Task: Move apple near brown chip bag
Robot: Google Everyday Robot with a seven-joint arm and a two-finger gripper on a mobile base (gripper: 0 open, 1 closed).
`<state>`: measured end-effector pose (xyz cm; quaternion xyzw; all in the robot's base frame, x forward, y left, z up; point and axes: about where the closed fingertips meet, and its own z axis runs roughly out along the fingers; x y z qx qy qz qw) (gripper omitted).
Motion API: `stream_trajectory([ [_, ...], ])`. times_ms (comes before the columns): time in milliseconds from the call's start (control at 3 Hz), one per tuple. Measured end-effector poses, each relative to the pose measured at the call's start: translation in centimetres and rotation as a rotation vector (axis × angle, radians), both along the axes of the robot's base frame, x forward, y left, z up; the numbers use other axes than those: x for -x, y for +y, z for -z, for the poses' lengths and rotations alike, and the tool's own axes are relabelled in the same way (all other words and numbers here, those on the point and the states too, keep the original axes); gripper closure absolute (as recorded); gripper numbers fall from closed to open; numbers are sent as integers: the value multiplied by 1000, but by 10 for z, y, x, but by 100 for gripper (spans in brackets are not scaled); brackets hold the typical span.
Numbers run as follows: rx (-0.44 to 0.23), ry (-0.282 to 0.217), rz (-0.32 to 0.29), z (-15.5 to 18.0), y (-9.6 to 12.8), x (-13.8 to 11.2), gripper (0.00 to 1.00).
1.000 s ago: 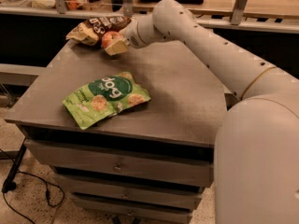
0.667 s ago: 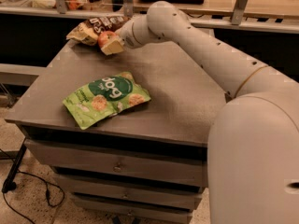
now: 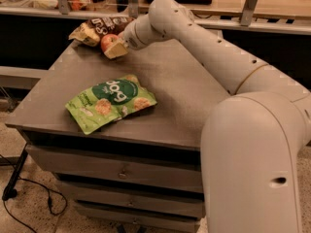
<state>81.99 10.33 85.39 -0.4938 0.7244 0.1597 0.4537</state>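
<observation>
The hand [image 3: 114,48] was opening by the apple [image 3: 108,41], just beside the brown chip bag [image 3: 92,29]; the green bag [image 3: 111,101] lay well apart.

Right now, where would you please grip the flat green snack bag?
Take the flat green snack bag by its front end, from above: it lies flat, offering only edges. The gripper is at the back, opening by the small red apple.
</observation>
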Motion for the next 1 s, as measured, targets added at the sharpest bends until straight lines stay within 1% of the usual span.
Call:
stream_trajectory([
  [333, 16, 6, -5, 2, -2, 1, 36],
  [667, 16, 6, -5, 2, -2, 1, 12],
  [1000, 11, 21, 12, -6, -25, -1, 0],
])
